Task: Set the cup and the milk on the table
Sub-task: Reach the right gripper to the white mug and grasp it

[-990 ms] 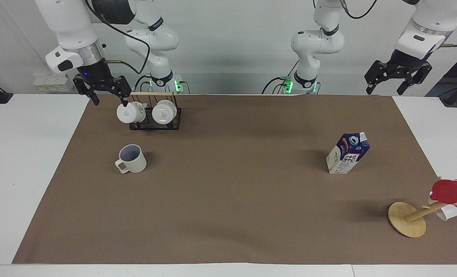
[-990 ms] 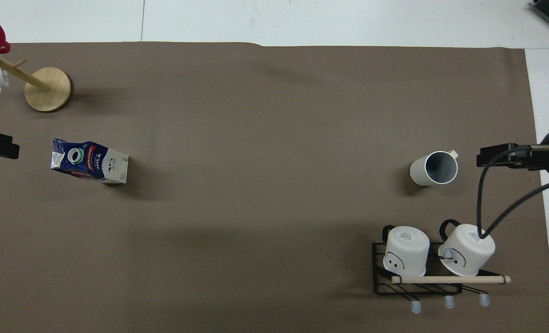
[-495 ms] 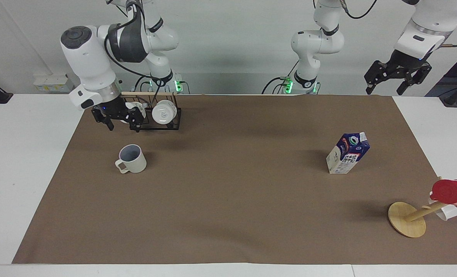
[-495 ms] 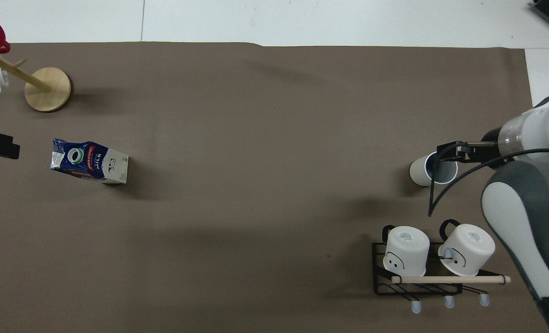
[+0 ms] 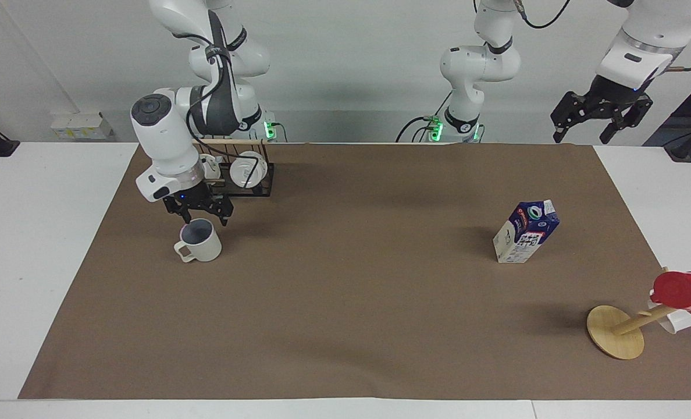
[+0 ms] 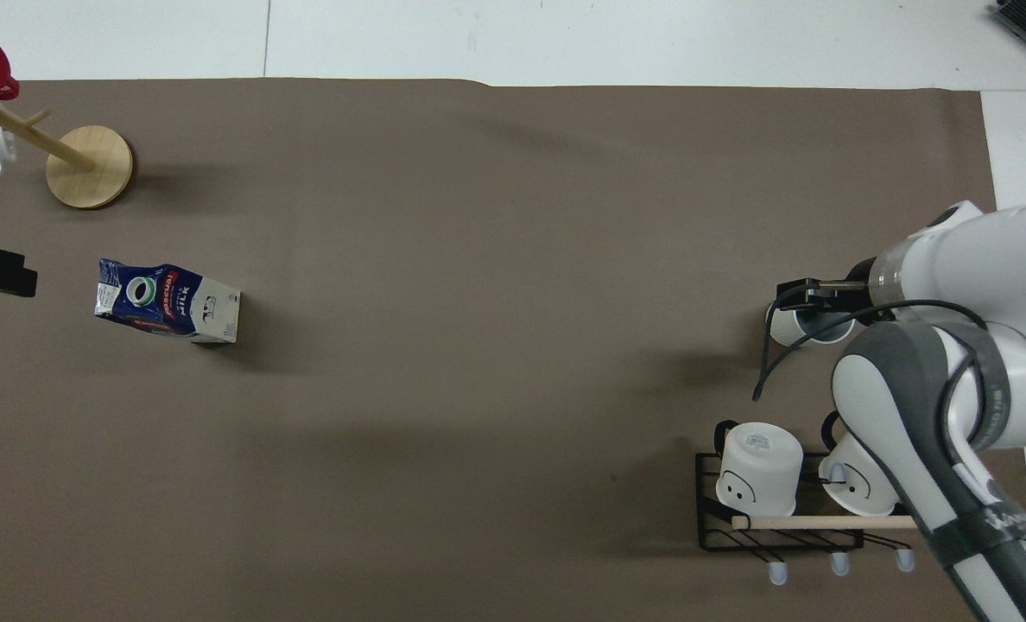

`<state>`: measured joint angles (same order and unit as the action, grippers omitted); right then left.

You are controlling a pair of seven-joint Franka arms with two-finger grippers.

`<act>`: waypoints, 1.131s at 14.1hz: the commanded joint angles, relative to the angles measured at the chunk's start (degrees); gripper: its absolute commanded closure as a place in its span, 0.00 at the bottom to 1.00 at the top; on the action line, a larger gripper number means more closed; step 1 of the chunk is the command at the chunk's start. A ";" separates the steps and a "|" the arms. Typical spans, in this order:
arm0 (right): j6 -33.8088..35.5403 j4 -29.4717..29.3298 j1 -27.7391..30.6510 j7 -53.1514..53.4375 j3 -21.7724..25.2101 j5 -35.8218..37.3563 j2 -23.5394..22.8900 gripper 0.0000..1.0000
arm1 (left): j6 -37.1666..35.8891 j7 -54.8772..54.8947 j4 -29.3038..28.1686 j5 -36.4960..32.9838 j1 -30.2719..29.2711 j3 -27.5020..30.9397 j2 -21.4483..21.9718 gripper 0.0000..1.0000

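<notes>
The cream-beige cup (image 5: 202, 244) stands upright on the brown paper of the table (image 5: 351, 302), toward the right arm's end. My right gripper (image 5: 205, 220) is open and hangs just over the cup's rim, touching nothing that I can see. In the overhead view the right gripper (image 6: 802, 294) covers part of the cup (image 6: 781, 328). The milk (image 5: 526, 231) stands upright on the paper toward the left arm's end; it also shows in the overhead view (image 6: 167, 302). My left gripper (image 5: 583, 135) is open and empty, waiting high over the table's edge.
A black wire rack (image 5: 264, 185) with two white mugs (image 6: 759, 466) stands nearer to the robots than the cup. A wooden mug tree with a round disc base (image 5: 616, 331) carries a shiny red cup (image 5: 684, 291) and a white mug, farther from the robots than the milk.
My right arm has swung down from beside the rack, and its gripper now hangs just over the cup. The left arm, cup and milk have not moved.
</notes>
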<state>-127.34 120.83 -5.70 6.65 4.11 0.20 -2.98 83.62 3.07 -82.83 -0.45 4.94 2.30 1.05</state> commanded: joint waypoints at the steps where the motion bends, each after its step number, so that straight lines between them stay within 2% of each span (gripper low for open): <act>1: -3.17 1.86 0.25 0.73 -0.33 0.68 -0.71 0.00 | 0.41 0.00 -1.20 -0.43 0.25 -0.10 1.15 0.00; 8: -8.88 3.00 0.25 1.34 -0.33 0.68 -4.75 0.00 | 0.41 0.09 -1.28 -0.34 0.25 -0.10 1.15 0.00; 13: -9.94 3.00 0.25 1.52 -0.33 0.59 -5.37 0.00 | 0.49 0.18 -1.28 -0.34 0.25 -0.10 1.15 0.00; 14: -9.86 3.00 0.25 1.52 -0.33 0.59 -5.37 0.03 | 0.49 0.18 -1.20 -0.34 0.25 -0.10 1.15 0.00; 16: -9.77 3.00 0.25 1.52 -0.33 0.59 -5.37 0.24 | 0.49 0.27 -1.28 -0.34 0.25 -0.10 1.15 0.00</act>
<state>-136.12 123.38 -5.70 6.66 4.11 0.20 -8.48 83.62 3.07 -82.83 -0.45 4.94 2.10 1.05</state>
